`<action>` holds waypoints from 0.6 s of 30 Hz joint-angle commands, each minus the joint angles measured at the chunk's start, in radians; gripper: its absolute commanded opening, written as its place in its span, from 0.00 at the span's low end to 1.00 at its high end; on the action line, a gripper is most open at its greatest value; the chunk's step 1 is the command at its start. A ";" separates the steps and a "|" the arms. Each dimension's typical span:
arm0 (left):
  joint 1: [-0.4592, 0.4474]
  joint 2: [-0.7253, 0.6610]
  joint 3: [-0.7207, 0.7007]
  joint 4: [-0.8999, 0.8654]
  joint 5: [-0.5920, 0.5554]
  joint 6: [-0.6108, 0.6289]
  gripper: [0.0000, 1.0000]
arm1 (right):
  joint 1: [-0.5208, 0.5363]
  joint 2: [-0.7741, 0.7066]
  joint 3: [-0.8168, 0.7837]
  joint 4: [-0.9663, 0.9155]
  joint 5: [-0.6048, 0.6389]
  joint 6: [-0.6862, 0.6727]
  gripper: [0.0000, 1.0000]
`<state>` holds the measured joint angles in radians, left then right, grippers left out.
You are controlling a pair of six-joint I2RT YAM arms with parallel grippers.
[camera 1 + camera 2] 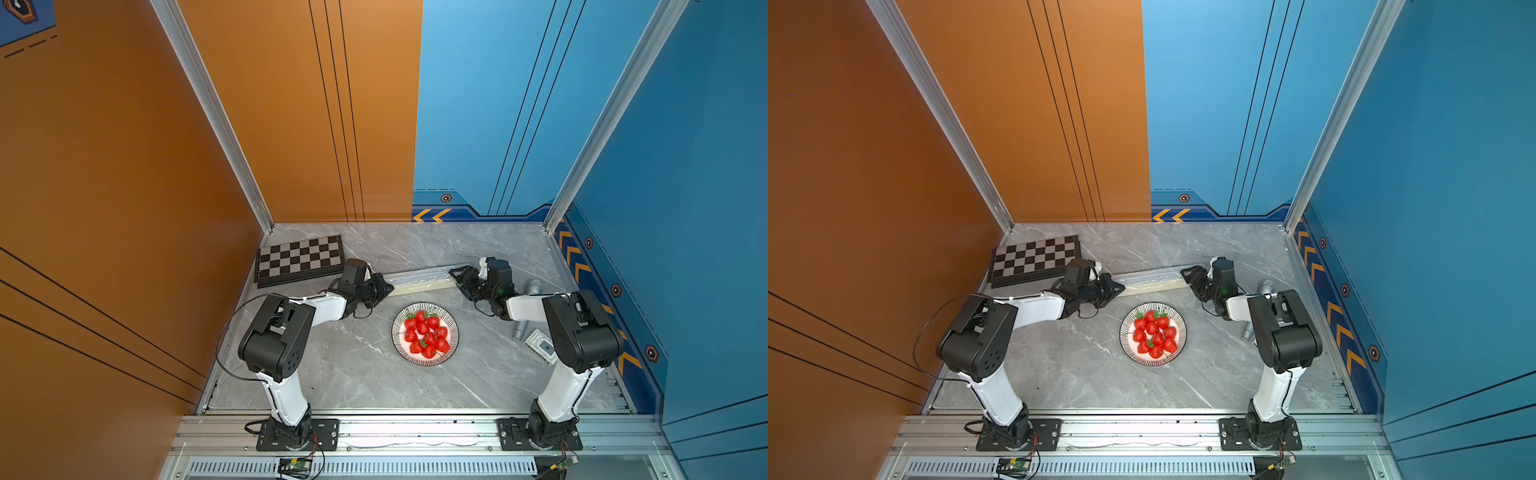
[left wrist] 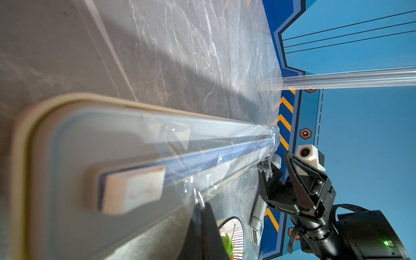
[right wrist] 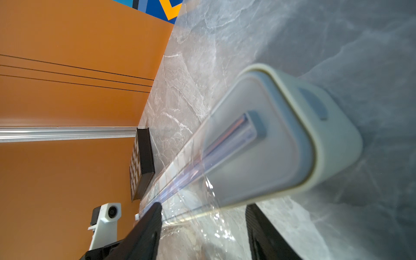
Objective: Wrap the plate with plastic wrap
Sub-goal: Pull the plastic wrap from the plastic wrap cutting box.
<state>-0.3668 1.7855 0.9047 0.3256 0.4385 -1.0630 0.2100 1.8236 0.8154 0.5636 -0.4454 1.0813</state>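
plate: round shallow dish, white centre, black radial-striped rim (image 1: 395, 334), carrying red strawberries (image 1: 426, 334); sits mid-way across the grey marble-pattern tabletop (image 1: 353, 374), bare, no film over it yet
dispenser: long narrow cream-white box with clear lid (image 1: 419, 280), flat on the table at 12 o'clock of the plate, just beyond it, long side across; I reckon a sheet drawn toward 6 o'clock lands straight over the berries
plastic wrap: thin clear crinkly film (image 3: 213, 222); short free edge hangs out of the box's plate-facing side, up near the height of the box top, well short of the plate
left gripper (image 1: 388, 286): at the box end, 11 o'clock of the plate; jaws closed; left wrist view shows film puckering at its fingertip (image 2: 203, 222), so it reads as pinching that corner
right gripper (image 1: 456, 279): at the other box end, 1 o'clock of the plate; jaws apart, straddling the film edge; nothing pinched as far as I can tell
why both ends: wide film needs two held corners to stay flat
step: grasp phase; next I'd expect a right pinch, then an even pull
risk: uneven pull skews the sheet; nothing pins the box, it may drag
clutter: black-and-silver chequered board (image 1: 299, 259) at 10 o'clock, grey cylinder (image 1: 519, 330) at 3 o'clock; both off the pull path
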 commanded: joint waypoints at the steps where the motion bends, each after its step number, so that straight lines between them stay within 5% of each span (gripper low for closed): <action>1: 0.008 -0.035 -0.011 -0.001 0.003 0.020 0.00 | 0.008 0.014 0.012 0.059 -0.010 0.025 0.53; 4: 0.008 -0.044 -0.013 0.000 0.003 0.026 0.00 | 0.006 0.007 0.013 0.073 -0.012 0.028 0.40; 9: 0.009 -0.068 -0.010 0.000 0.003 0.042 0.00 | 0.005 -0.027 0.013 0.082 -0.003 0.028 0.00; 18: 0.009 -0.125 0.014 -0.003 0.014 0.020 0.00 | 0.001 -0.156 0.055 -0.044 0.022 -0.043 0.00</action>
<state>-0.3611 1.6955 0.9035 0.3252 0.4385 -1.0443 0.2111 1.7306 0.8265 0.5732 -0.4412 1.0870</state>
